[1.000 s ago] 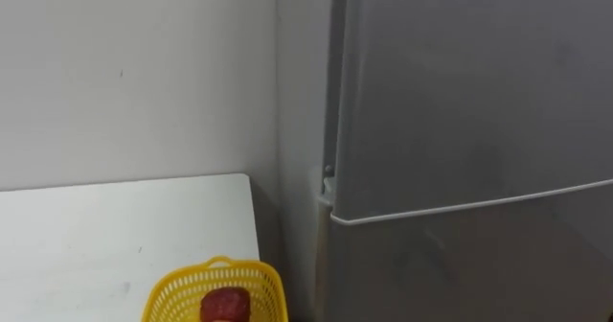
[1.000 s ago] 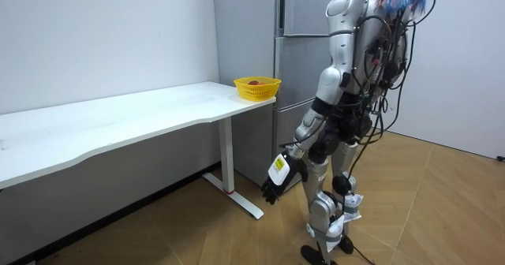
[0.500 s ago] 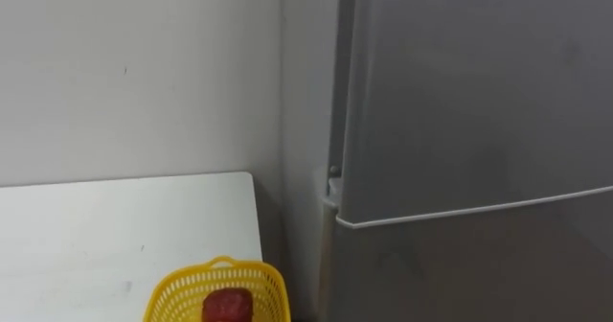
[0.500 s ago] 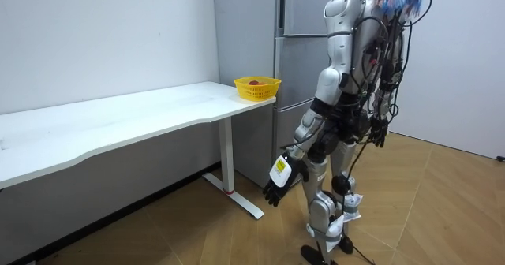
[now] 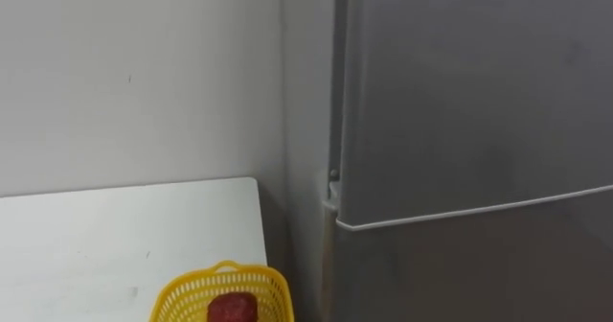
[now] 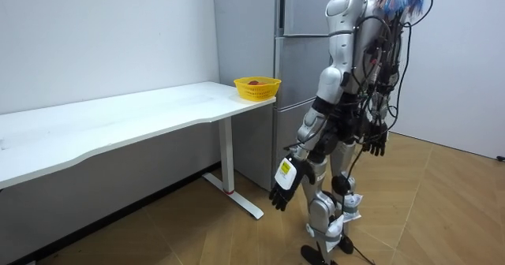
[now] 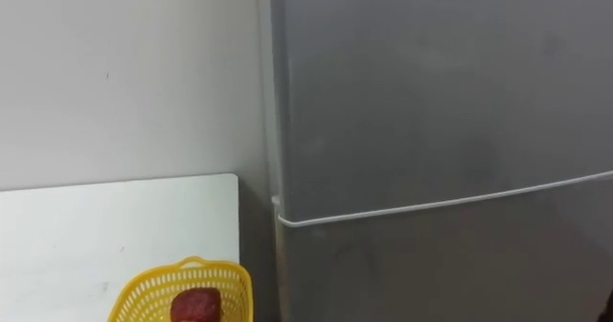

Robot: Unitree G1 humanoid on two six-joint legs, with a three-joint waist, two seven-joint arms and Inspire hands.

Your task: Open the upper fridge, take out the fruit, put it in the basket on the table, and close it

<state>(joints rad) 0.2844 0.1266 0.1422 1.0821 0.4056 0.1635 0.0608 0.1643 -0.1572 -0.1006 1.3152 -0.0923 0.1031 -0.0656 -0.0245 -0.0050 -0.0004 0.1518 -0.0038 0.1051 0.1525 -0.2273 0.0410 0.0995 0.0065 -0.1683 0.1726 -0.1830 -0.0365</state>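
Note:
The grey fridge stands right in front of me with both doors shut; a pale seam divides the upper door from the lower one. In the room view I stand facing the fridge at about arm's length. My left hand hangs low beside my leg with relaxed fingers and holds nothing. My right hand hangs at hip height on the room view's right, fingers loose and empty.
A white table stands against the wall to my left, its corner close to the fridge. On that corner sits a yellow basket with a red thing in it. Wooden floor spreads out behind me.
My right hand has swung out from behind my body to the room view's right. My left hand has drifted slightly lower. The eye view has shifted a little.

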